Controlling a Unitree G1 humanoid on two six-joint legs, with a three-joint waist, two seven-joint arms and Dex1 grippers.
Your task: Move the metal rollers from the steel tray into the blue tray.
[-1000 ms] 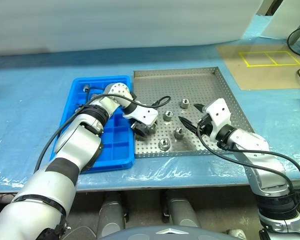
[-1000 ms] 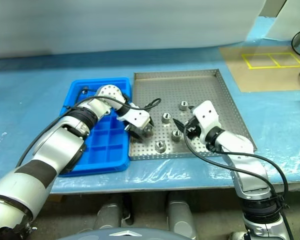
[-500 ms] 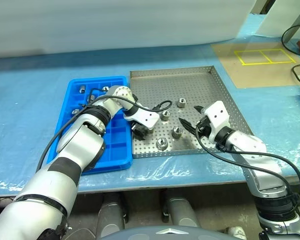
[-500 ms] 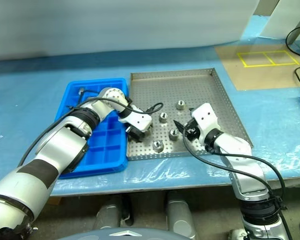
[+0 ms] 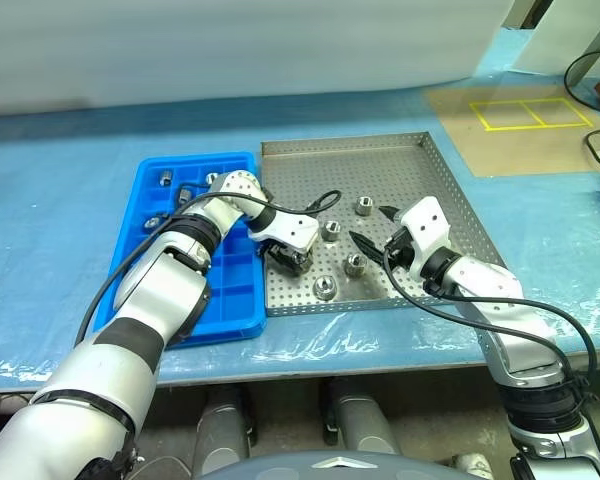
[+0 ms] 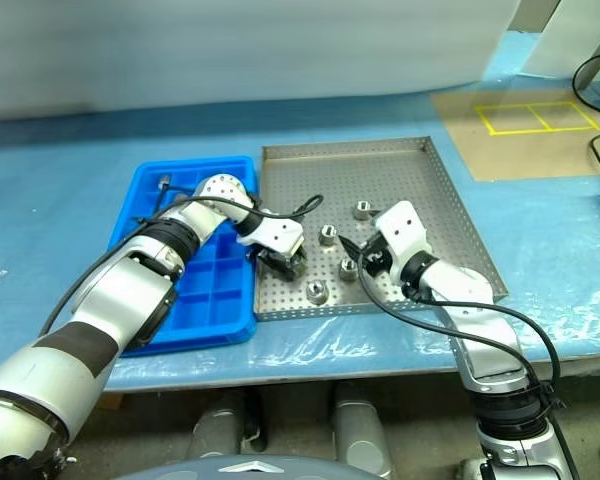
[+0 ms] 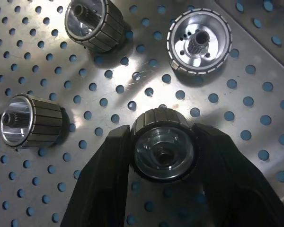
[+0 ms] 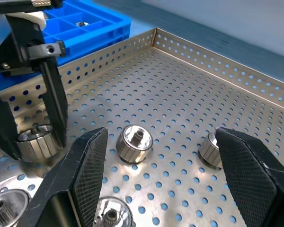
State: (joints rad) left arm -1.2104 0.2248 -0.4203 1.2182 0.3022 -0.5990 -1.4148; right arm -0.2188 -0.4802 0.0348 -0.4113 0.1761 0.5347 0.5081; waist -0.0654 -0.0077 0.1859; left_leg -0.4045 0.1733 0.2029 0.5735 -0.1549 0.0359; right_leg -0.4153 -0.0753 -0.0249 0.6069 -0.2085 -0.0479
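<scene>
- Gripping a small ribbed silver-grey metal roller (image 7: 164, 149) between its two black fingers (image 7: 104, 179), the left claw (image 5: 288, 262) sits low over the near left part of the large square grey perforated steel tray (image 5: 420, 180), close to that tray's left rim.
- Whether the held roller rests on the perforated floor or hangs just above it cannot be told.
- Four more metal rollers lie loose on the steel tray: one (image 5: 363, 207) towards the middle, one (image 5: 331, 231) just beside the left claw's wrist, one (image 5: 355, 264) in front of the right claw, and one (image 5: 324, 288) near the tray's front rim.
- The right claw (image 5: 370, 230) hovers over the tray to the right of these rollers, its jaws spread wide and holding nothing; in the right wrist view two loose rollers (image 8: 134, 143) lie between its fingers (image 8: 85, 161), apart from them.
- The bright blue rectangular plastic tray (image 5: 238, 300) with square compartments stands touching or just beside the steel tray's left rim, on the bench (image 5: 60, 200) under a blue sheet.
- A few rollers (image 5: 165, 180) lie in the blue tray's far compartments.
</scene>
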